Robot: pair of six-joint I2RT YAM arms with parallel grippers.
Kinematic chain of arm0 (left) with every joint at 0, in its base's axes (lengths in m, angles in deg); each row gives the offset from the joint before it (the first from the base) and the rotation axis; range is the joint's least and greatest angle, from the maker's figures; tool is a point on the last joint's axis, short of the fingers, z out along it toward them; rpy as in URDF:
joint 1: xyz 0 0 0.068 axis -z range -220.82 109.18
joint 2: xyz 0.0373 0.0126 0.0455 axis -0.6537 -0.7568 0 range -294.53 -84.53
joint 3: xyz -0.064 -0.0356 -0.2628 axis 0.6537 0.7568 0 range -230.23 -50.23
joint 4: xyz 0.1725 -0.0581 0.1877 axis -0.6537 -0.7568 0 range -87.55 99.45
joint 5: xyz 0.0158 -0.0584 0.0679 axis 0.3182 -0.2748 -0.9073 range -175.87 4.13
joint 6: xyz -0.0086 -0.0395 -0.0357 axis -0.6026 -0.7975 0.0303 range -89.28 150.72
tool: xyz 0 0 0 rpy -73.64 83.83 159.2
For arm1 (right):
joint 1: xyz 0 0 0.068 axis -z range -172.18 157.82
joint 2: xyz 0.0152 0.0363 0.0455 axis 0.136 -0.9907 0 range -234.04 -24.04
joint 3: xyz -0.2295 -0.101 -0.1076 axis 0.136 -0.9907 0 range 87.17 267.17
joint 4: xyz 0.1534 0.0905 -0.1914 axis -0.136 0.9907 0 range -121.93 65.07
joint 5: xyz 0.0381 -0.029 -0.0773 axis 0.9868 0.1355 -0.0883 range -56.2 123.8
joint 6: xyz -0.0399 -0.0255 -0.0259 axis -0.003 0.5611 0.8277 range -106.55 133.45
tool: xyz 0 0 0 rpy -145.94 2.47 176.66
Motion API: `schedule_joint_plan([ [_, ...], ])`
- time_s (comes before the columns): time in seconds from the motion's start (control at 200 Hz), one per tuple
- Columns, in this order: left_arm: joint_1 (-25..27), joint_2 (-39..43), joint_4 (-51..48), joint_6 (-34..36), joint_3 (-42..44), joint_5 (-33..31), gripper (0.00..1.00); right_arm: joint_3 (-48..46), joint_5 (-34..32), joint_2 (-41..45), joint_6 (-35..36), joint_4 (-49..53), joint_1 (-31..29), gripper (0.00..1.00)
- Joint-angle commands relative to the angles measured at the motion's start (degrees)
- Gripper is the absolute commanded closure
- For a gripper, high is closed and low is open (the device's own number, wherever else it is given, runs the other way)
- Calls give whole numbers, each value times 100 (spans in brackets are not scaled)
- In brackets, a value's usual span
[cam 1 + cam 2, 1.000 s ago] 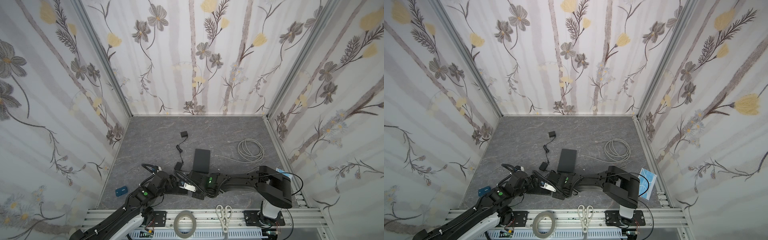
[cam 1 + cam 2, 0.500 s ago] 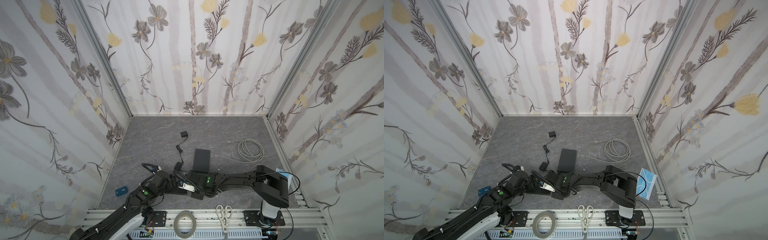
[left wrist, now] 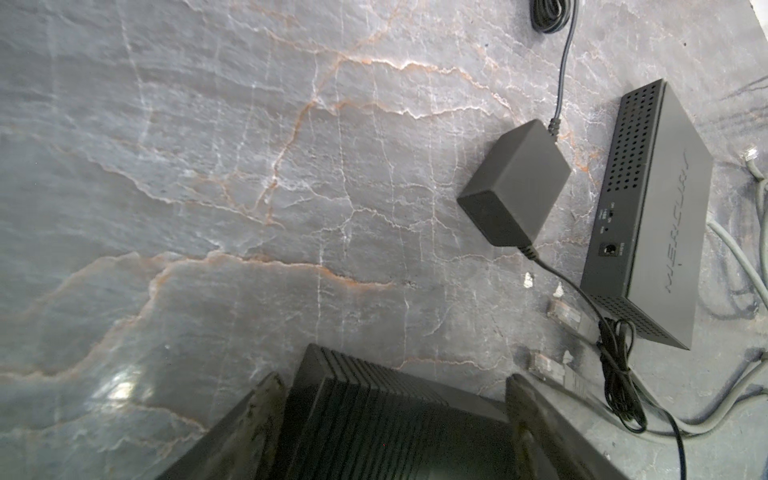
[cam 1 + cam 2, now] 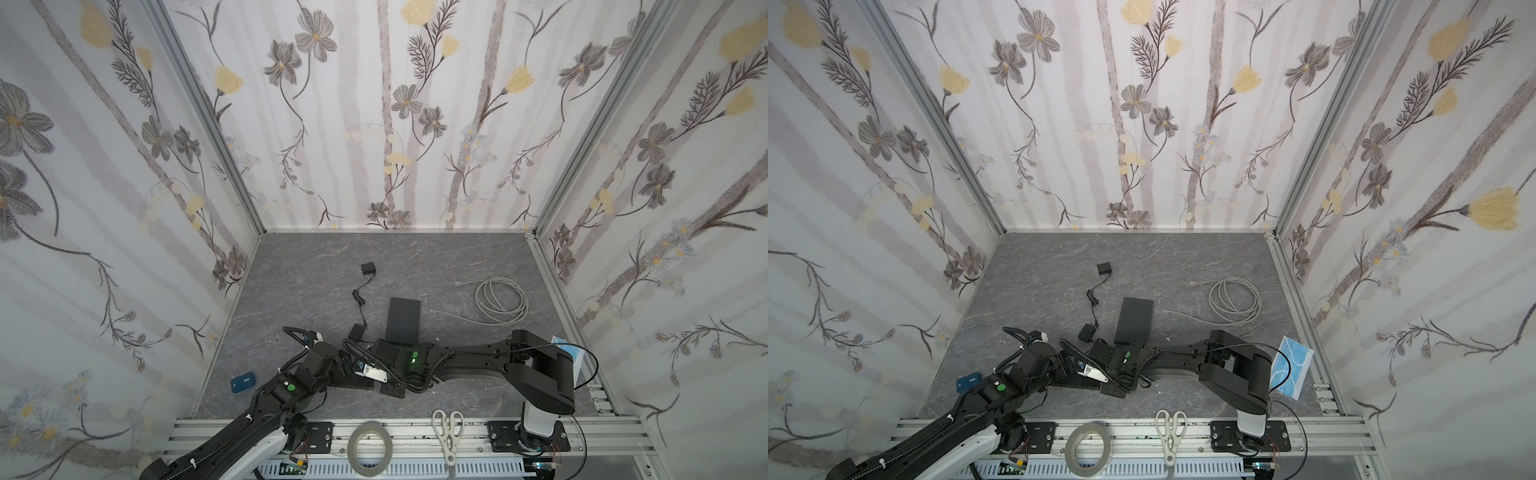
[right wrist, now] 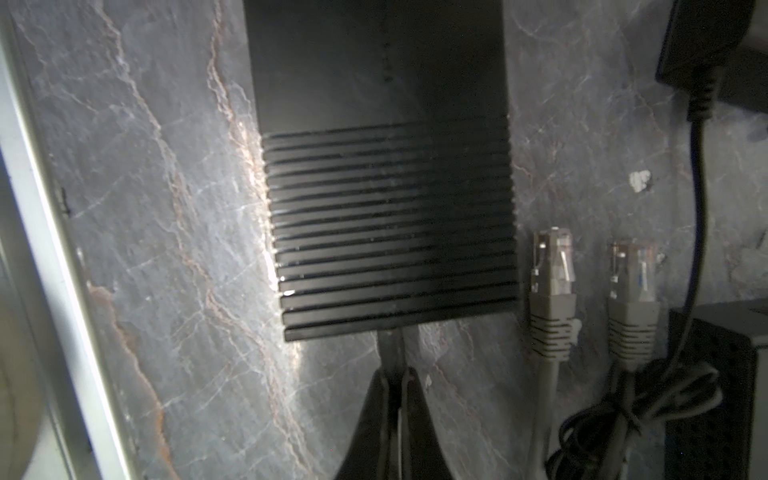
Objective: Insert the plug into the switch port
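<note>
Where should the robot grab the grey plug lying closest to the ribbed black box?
The plug lies flat on the table, so come from above and pinch the grey ribbed boot across its sides. That leaves the clear tip free to enter a port.

Bright even top views, dim blurred right wrist view, floor glare
</note>
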Motion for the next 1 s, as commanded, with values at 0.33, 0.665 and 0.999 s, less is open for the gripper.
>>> schedule_joint_plan([
  [0.33,15,21,482,-130,39,558,17,433,358,-241,43,-1192,-49,100],
  [0.665,11,-70,599,-103,30,638,18,674,432,-363,92,-1511,-129,100],
  [0.999,28,5,602,-49,60,698,21,707,218,-264,171,-1711,-206,100],
])
